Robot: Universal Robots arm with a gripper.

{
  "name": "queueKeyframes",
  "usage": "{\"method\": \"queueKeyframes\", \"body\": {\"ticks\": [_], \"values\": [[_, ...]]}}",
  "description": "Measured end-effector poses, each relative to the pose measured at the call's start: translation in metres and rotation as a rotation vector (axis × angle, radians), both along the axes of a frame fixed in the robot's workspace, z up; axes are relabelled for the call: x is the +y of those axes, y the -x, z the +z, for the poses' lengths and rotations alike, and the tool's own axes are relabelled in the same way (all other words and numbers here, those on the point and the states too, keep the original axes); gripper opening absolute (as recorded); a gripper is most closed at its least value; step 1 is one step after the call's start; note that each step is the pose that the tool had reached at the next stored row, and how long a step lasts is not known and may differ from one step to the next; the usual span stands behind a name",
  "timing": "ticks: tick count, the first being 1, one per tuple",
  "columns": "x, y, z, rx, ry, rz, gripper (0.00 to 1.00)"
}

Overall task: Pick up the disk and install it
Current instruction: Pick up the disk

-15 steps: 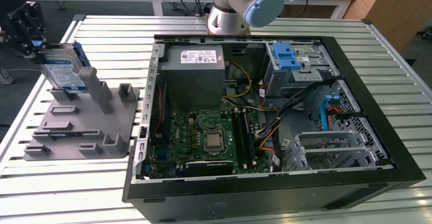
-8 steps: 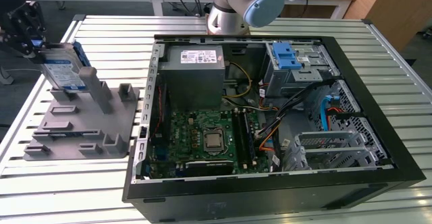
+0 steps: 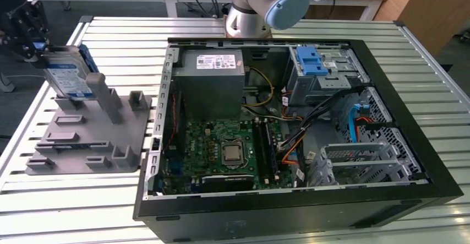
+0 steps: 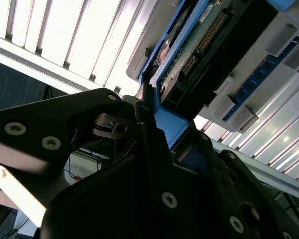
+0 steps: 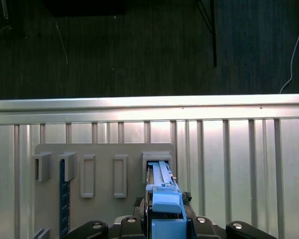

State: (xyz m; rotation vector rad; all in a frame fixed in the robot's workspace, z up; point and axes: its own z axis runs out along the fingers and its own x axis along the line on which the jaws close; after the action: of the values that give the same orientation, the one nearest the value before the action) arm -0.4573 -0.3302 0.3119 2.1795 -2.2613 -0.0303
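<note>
The jaws of the gripper [image 3: 41, 48] are closed on one end of the disk [image 3: 67, 73], pinching the blue plastic rail that frames it. In the second wrist view a black finger [image 4: 145, 124] presses against that blue rail, and the green circuit board on the underside of the disk [image 4: 199, 45] shows beyond it. In the first wrist view the blue rail end of the disk [image 5: 162, 181] sits between the two sides of the gripper [image 5: 164, 209].

The disk stands on edge, roughly upright, in a slot at the far corner of a grey holder plate [image 3: 81, 139]. Its label faces the exterior camera. The holder plate lies flat near the edge of the slatted metal worktop [image 3: 74, 200] on the exterior view's left. Its other slots and posts show in the first wrist view on the holder plate [image 5: 104, 149].

The computer case lies on its side in the middle of the worktop, just beside the holder plate, with the motherboard [image 3: 220, 145] exposed. Inside, a grey power-supply box [image 3: 213, 70] sits toward the far edge, and a metal drive cage with a blue latch [image 3: 316, 62] is in the far corner on the exterior view's right.
</note>
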Motion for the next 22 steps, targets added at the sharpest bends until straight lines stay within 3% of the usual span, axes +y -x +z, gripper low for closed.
{"method": "queueKeyframes", "body": {"ticks": [22], "values": [[0.0,0.0,0.0066,0.0,0.0,0.0,0.36]]}}
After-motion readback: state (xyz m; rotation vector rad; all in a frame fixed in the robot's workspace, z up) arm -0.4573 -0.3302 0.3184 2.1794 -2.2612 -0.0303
